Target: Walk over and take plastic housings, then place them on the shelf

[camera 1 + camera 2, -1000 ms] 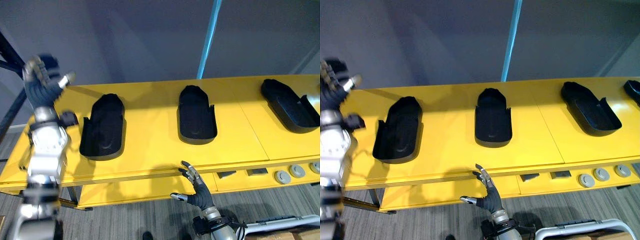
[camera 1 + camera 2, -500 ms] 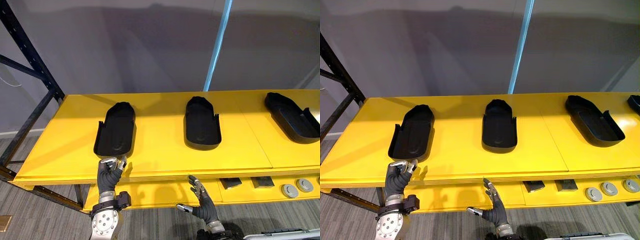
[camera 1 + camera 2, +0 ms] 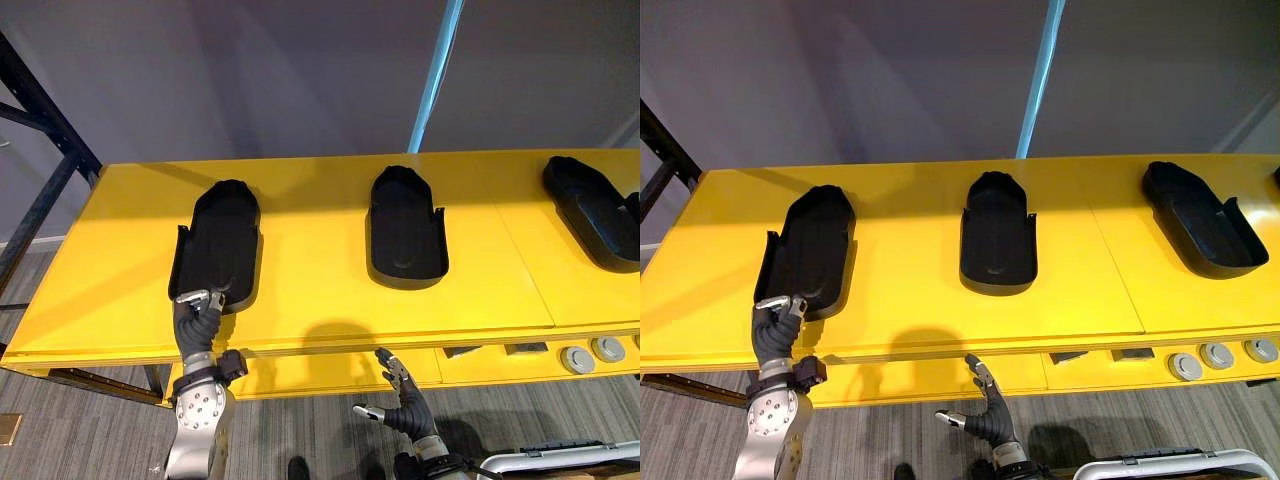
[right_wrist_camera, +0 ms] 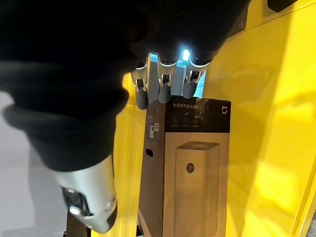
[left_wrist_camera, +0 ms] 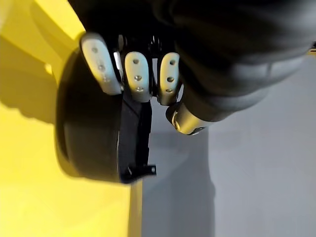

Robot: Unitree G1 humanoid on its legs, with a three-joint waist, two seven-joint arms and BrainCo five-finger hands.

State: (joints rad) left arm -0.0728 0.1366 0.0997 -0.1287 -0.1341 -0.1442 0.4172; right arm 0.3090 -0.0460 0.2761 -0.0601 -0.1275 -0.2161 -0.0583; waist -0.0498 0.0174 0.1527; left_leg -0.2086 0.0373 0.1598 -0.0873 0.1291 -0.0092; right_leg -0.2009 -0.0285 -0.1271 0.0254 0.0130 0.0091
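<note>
One hand was on the job: my left hand (image 3: 198, 322) had its fingers (image 5: 138, 74) curled over the near end of the left housing (image 3: 218, 235), with the thumb against the outer side wall in a narrow grip on the rim. The black shell lay flat on the yellow shelf (image 3: 310, 290), its near end close to the front edge, not lifted.

My right hand (image 3: 405, 408) hung low, below the shelf's front edge and well apart from any part. Its fingers were loose and spread, holding nothing, and a carton (image 4: 187, 173) showed past them.

Farther along the shelf the middle housing (image 3: 405, 225) and the right housing (image 3: 590, 205) lay untouched, each well apart from its neighbour. At the far left stood a dark upright of the yellow shelf. By my reckoning the yellow surface under the housings was the shelf meant to take the parts.

As I judged it, the walk was done and the housings were already on the shelf, with my left hand still at the near end of one. Left to do: let go of this shell, leaving it where it is on the shelf, and draw the hand back.
</note>
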